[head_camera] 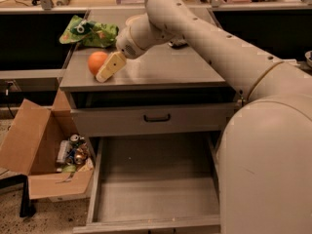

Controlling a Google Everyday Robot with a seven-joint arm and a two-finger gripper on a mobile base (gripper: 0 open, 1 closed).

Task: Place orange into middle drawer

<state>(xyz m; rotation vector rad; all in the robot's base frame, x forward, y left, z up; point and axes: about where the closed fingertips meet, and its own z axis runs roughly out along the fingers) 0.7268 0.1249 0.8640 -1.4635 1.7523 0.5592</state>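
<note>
Grey metal cabinet (161,69) mid-room. Open cardboard box (34,145) w/ cans sits on speckled floor (51,221) just left of cabinet. Dark-fronted counters (29,38) behind cabinet, wood tops. Warm, dim light.

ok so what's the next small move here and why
Probably ease the tool a little further onto the orange to secure it. The tool sits against the orange on the cabinet top, nothing is lifted yet, and the middle drawer already stands open below.
</note>
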